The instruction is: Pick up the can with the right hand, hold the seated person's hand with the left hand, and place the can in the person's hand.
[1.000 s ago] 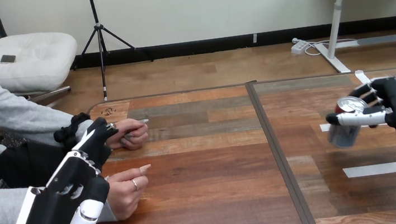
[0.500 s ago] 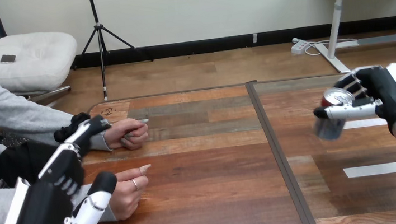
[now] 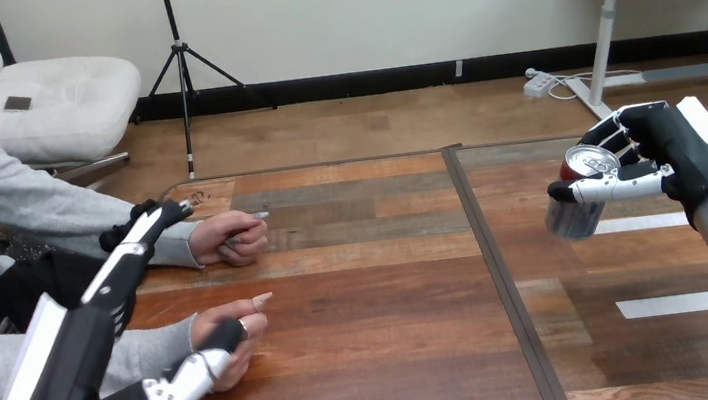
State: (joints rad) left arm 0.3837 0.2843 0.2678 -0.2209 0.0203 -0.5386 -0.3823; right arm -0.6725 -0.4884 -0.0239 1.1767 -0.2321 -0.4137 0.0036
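Silver-topped can [image 3: 576,213] clamped in right hand [image 3: 690,167], thumb across the front and fingers curled round the back. Tilted a little, lifted clear of wooden table [image 3: 367,259], over its right half, just above a strip of white tape [image 3: 635,223]. Second tape strip [image 3: 674,303] nearer the front edge. Left hand [image 3: 67,364] low at the left, spread wide, fingers [image 3: 139,250] stretched straight toward the grey sleeve of the person's far hand [image 3: 231,239]. Thumb [image 3: 184,378] held out straight over the person's near hand [image 3: 211,325], tip not touching it. Both of the person's hands resting on the table, loosely closed, well apart from the can.
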